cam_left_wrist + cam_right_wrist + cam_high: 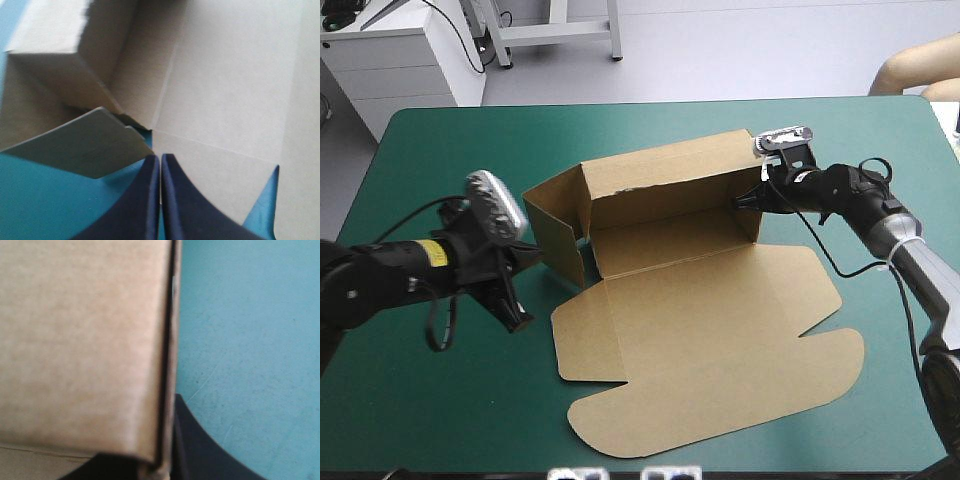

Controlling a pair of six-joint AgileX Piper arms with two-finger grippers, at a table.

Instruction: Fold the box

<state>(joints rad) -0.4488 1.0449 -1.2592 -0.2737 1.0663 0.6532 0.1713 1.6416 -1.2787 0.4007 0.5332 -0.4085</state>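
The brown box [700,330] lies mid-table with its back wall and left side wall raised and its lid flat toward the near edge. My right gripper [748,200] is at the box's right end wall, shut on that upright board [85,340], whose edge runs between the fingers [200,450]. My left gripper [532,254] is shut, empty, just outside the left side wall. In the left wrist view its fingers [160,165] meet in an arch, pointing at the box floor [230,75], with a loose side flap [85,145] beside them.
Teal-green cover [440,400] shows on all sides of the box. The lid's rounded flaps reach close to the table's near edge. Beside the right end wall the cover [250,340] is bare.
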